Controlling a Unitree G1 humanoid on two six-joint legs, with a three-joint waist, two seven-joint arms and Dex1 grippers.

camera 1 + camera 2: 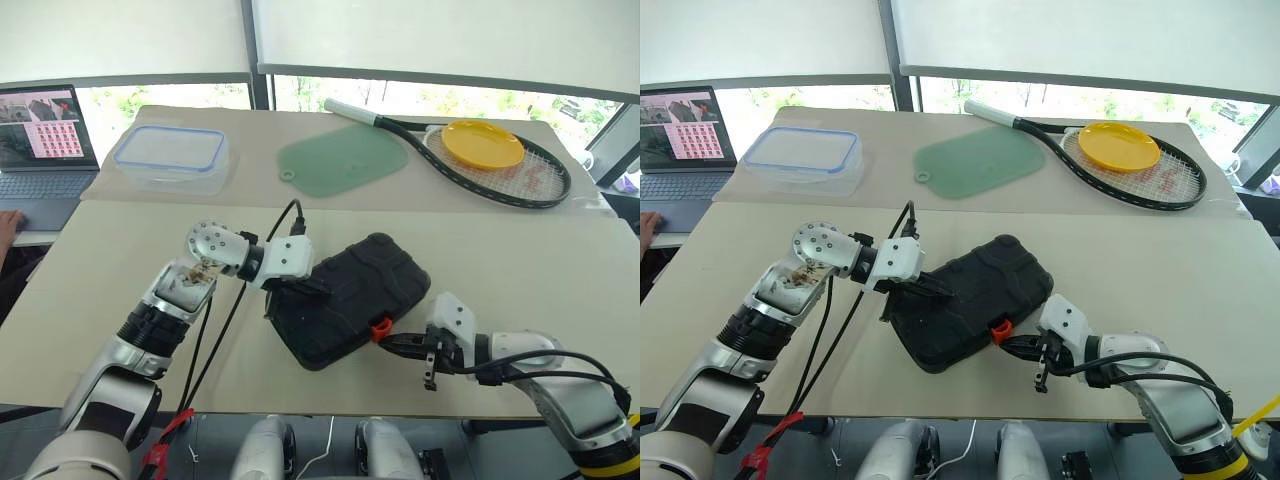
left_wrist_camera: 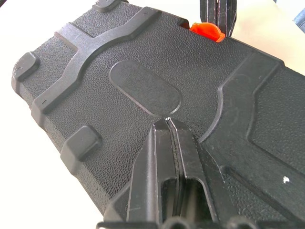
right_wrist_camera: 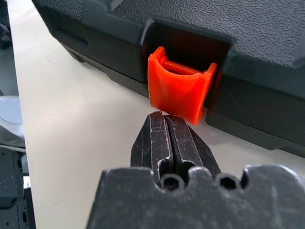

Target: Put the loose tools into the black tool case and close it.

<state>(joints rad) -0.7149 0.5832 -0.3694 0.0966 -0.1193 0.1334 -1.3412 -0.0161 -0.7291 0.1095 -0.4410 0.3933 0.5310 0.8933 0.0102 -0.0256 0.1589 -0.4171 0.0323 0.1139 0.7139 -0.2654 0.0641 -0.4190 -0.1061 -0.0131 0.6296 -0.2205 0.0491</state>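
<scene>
On the table [image 1: 560, 260], the black tool case [image 1: 350, 295] lies closed; the left gripper [image 2: 167, 123] presses its lid, jaws together, while the right gripper [image 3: 167, 117], pinched empty, meets the orange latch [image 3: 178, 90].

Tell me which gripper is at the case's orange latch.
The right gripper: its shut fingertips sit right at the orange latch on the black tool case's front edge. The left gripper, also shut, rests on the lid instead.

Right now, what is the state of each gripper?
Left gripper: shut, holding nothing, tips pressed on the case lid.
Right gripper: shut, holding nothing, tips at the orange latch.
</scene>
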